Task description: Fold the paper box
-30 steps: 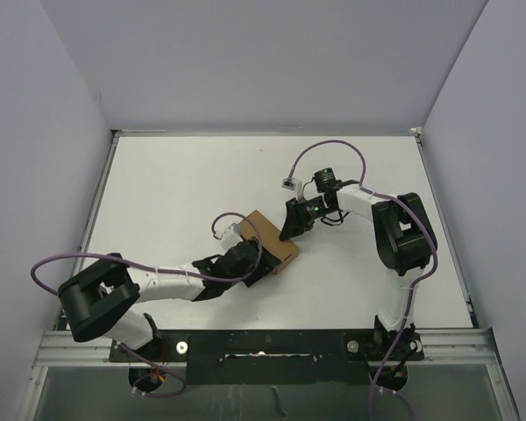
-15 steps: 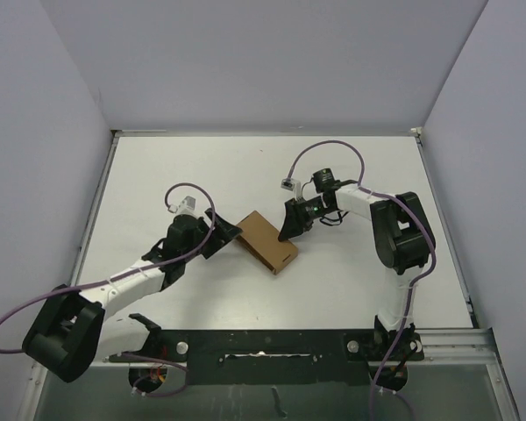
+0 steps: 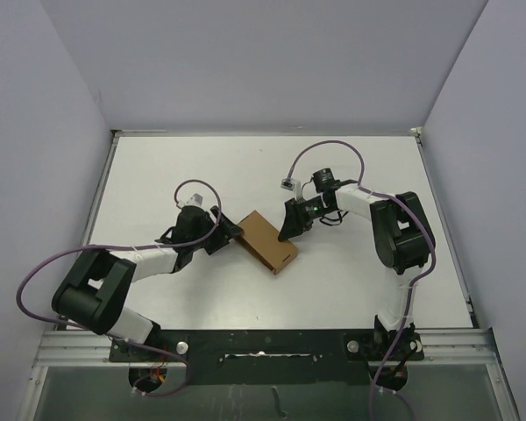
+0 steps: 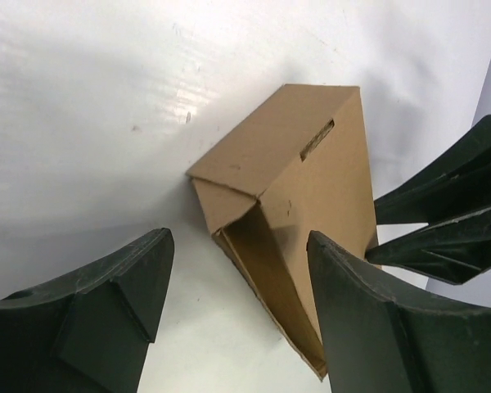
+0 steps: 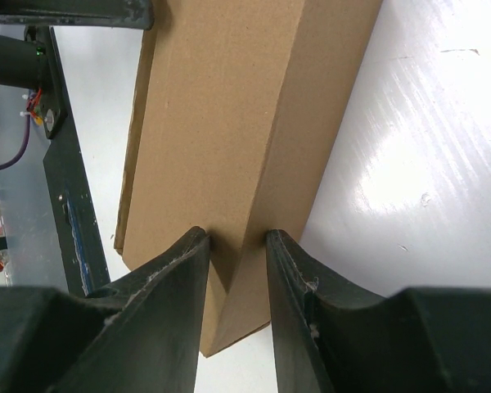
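The paper box [image 3: 267, 241] is a brown cardboard box, partly folded, lying near the table's middle. In the left wrist view the paper box [image 4: 303, 180] shows an open end with a flap standing ajar and a slit in its top. My left gripper [image 3: 229, 231] is open just left of the box, and in its own view the left gripper [image 4: 239, 246] has the open end between its fingers without touching. My right gripper [image 3: 288, 231] is at the box's right end. In the right wrist view the right gripper [image 5: 236, 241] is shut on the paper box [image 5: 221, 106].
The white table [image 3: 158, 184] is walled at the back and sides. A dark metal rail [image 3: 263, 346] runs along the near edge by the arm bases. The right gripper's fingers [image 4: 450, 213] show beyond the box in the left wrist view.
My left arm has swung from the near side of the box out to the left, and its open gripper now faces the box's left end. The right arm and box have stayed put.
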